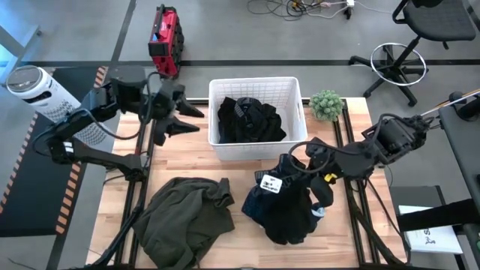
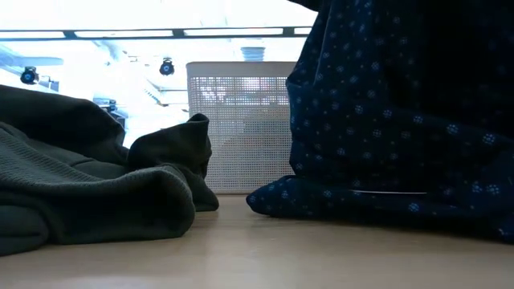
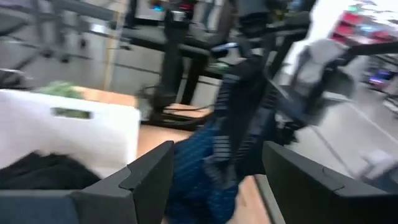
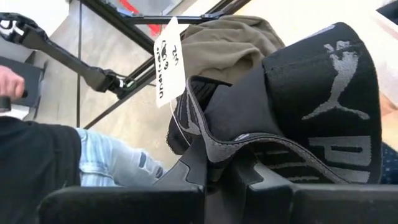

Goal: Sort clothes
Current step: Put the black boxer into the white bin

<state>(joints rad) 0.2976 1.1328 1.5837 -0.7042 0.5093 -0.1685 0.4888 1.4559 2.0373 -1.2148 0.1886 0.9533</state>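
The right arm reaches in high from the desk's right edge, its gripper clamped on the waistband of the navy garment, which hangs straight down in front of the basket. The left gripper hovers left of the basket, fingers spread wide, empty. The olive top lies front-left of the basket; black clothes fill it.

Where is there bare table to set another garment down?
Bare wood lies left of the white basket, above the olive-grey top, and right of the navy patterned piece. The front middle, between those two garments, is crowded.
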